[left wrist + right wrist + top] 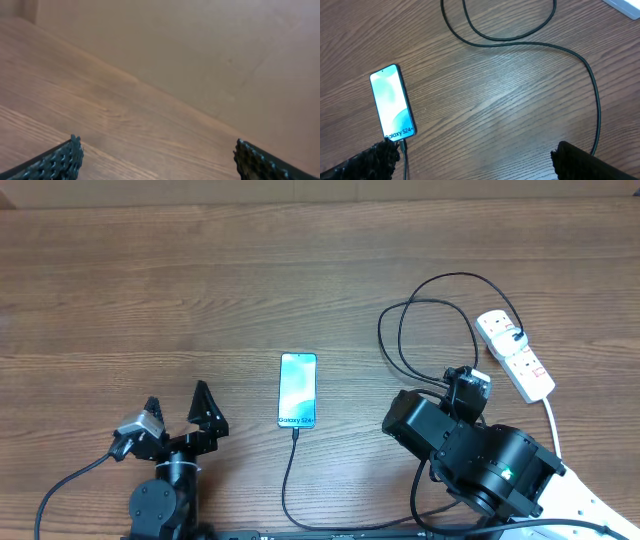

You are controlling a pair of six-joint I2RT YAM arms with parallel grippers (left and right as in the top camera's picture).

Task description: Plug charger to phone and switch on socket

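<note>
The wooden table (120,290) carried everything. The right hand (475,152) hung over it near the phone's lower end, fingers spread wide and empty. The left hand (180,408) sat at the near left edge, likewise released, gripping nothing. The white socket (515,355) lay at the far right with a black plug in it. The charger (597,107) looped in coils beside the socket and ran round to the phone (298,390), which lay screen-up at the centre. Its connector tip (296,435) met the phone's lower edge.
</note>
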